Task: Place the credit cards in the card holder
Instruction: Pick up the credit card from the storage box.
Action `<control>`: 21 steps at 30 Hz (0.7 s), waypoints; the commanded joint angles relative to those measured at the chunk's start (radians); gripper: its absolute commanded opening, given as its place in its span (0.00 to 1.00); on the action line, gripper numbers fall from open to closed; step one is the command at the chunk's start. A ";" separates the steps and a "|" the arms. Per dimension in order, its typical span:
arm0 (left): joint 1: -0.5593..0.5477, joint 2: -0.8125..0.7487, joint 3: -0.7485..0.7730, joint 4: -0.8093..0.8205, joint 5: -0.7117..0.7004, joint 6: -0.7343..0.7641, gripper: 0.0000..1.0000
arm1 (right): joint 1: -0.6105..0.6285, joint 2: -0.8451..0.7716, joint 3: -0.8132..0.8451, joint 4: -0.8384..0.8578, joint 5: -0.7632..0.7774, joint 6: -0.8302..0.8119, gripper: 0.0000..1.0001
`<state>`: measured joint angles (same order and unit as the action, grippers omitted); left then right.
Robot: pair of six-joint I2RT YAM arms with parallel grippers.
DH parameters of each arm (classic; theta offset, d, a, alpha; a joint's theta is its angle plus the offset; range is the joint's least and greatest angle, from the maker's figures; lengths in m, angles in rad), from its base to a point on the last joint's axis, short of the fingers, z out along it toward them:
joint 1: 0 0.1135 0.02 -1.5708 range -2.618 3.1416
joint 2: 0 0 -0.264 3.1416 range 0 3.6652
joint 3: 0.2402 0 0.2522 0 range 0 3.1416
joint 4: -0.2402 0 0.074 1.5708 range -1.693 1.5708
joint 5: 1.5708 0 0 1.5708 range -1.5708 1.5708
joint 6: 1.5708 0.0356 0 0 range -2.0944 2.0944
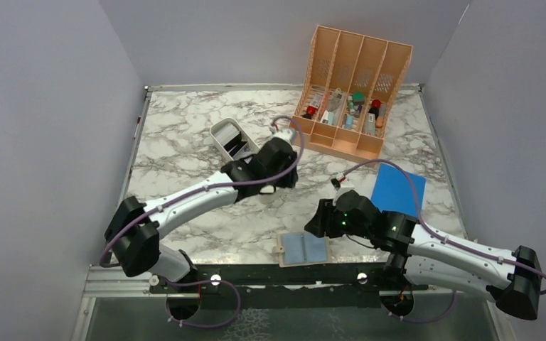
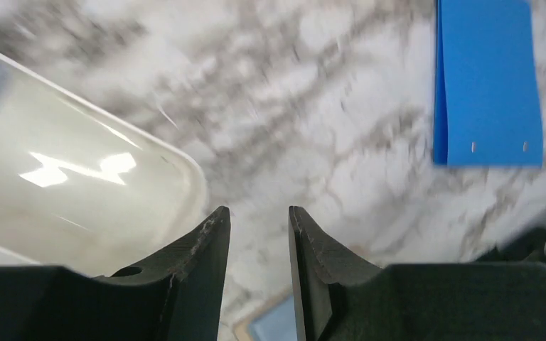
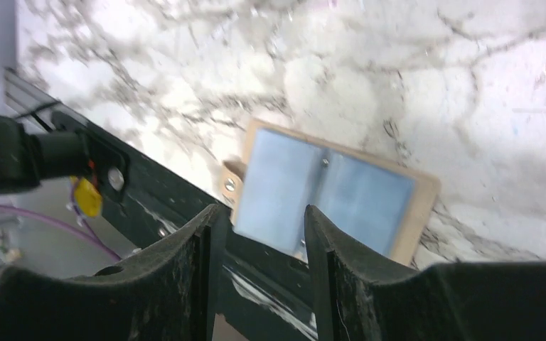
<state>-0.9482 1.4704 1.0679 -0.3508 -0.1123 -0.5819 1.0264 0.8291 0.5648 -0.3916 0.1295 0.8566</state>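
Note:
The card holder [image 1: 303,249] lies open at the table's front edge, tan rim around a blue-grey inside. In the right wrist view the card holder [image 3: 327,188] is just beyond my right gripper [image 3: 259,209], which is open with nothing between its fingers. From above, the right gripper [image 1: 318,219] hovers just to the right of and above the holder. Dark credit cards [image 1: 236,148] rest in the white tray [image 1: 217,131]. My left gripper [image 2: 259,209] is open and empty over bare marble beside the tray [image 2: 114,177], with a corner of the card holder [image 2: 277,323] showing between its fingers.
A flat bright-blue rectangle [image 1: 397,190] lies on the marble at the right, also seen as the blue rectangle [image 2: 487,78] from the left wrist. A peach slotted organizer [image 1: 352,85] with small items stands at the back. Grey walls enclose the table on three sides.

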 commanded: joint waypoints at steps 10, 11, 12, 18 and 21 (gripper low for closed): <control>0.368 -0.012 0.197 -0.016 -0.141 0.554 0.46 | 0.006 0.035 -0.006 -0.032 -0.067 -0.062 0.49; 0.377 0.013 0.213 -0.015 -0.137 0.603 0.47 | 0.006 0.040 -0.005 -0.027 -0.070 -0.060 0.49; 0.387 0.039 0.224 -0.017 -0.137 0.641 0.47 | 0.007 0.045 -0.003 -0.027 -0.074 -0.057 0.49; 0.495 0.156 0.280 -0.061 0.024 0.721 0.44 | 0.006 0.043 0.008 -0.030 -0.044 -0.054 0.49; 0.509 0.197 0.275 -0.048 -0.018 0.776 0.44 | 0.006 0.035 0.015 -0.035 -0.033 -0.067 0.49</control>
<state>-0.4683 1.6310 1.3186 -0.3893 -0.1619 0.0780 1.0294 0.8799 0.5488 -0.4358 0.0811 0.8101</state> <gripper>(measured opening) 0.439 0.493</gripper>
